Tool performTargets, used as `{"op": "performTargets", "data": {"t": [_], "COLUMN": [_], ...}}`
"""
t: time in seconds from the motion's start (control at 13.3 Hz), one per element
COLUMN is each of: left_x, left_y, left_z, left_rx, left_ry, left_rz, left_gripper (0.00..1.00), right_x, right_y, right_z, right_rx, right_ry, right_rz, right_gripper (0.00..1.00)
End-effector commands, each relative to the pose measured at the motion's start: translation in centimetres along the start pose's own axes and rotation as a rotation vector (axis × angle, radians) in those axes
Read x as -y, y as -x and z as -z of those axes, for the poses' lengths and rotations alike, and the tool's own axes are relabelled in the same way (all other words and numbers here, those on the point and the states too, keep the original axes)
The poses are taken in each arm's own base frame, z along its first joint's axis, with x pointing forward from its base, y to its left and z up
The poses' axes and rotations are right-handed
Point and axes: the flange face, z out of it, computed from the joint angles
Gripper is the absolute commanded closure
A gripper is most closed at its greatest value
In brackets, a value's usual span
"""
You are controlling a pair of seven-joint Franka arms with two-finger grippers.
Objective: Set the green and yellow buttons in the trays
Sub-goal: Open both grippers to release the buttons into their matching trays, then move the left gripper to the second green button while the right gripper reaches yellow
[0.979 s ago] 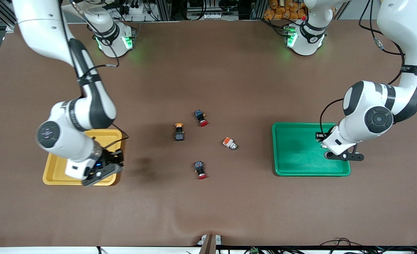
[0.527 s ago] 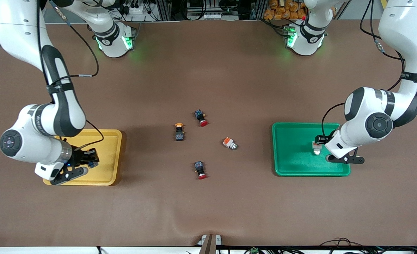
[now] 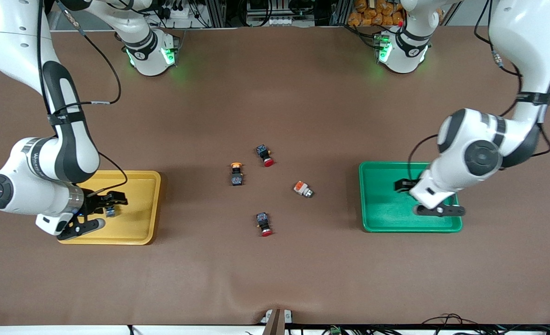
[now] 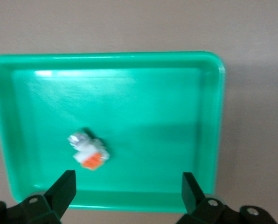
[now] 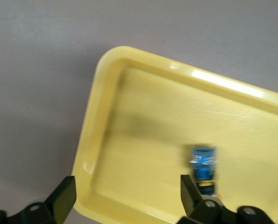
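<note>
Two drops done: both grippers, right (image 3: 99, 210) and left (image 3: 422, 197), hang released over their trays, so next comes fetching the yellow-capped black switch (image 3: 236, 174) and orange-and-white switch (image 3: 302, 189) mid-table.

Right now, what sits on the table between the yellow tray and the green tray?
Front view: four loose switches lie between the yellow tray and green tray: a yellow-capped button, an orange-and-white switch and two red-capped switches.

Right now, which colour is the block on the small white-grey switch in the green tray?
Orange, clearest in the left wrist view.
</note>
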Motion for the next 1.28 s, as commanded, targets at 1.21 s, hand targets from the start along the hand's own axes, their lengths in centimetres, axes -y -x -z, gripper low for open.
{"op": "performTargets", "data": {"t": [1.21], "left_x": [-29.8], "left_y": [4.8], "left_z": [-10.8], "left_rx": [-0.02], "left_ry": [0.041], "left_rz": [0.743], "left_gripper": [0.0], "right_x": [32.9], "right_y": [-3.4], "right_z": [-9.9], "right_rx": [0.028], "right_ry": [-0.002], "right_rz": [-0.219], "right_gripper": [0.0]}}
